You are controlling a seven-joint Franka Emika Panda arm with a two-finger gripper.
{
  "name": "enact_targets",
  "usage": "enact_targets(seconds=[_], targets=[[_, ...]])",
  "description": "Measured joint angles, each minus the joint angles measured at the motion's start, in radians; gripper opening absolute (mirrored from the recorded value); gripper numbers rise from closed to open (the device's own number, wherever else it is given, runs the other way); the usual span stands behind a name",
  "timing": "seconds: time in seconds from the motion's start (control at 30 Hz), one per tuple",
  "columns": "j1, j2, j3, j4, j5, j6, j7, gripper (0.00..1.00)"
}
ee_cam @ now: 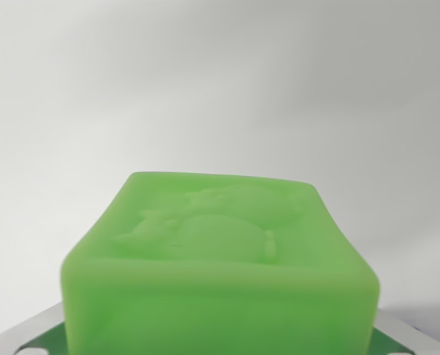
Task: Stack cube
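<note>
green cube (220,274): bottom cut off by lower edge | near face blurred | claw: tips visible at both lower corners

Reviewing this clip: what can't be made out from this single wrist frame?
- Gripper fingers: only partly seen, at both lower corners; the green cube fills the lower frame, so open or shut is unknown.
- Cube's lower part: cut off by the bottom edge.
- Raised relief on the cube's top: too blurred to identify.
- Any second cube: none in view.
</note>
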Motion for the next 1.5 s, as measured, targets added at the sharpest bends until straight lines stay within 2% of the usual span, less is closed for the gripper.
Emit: enact_targets(seconds=[1.5], targets=[[-0.008,-0.213,-0.034,-0.334,-0.001,0.109,-0.03,0.0]])
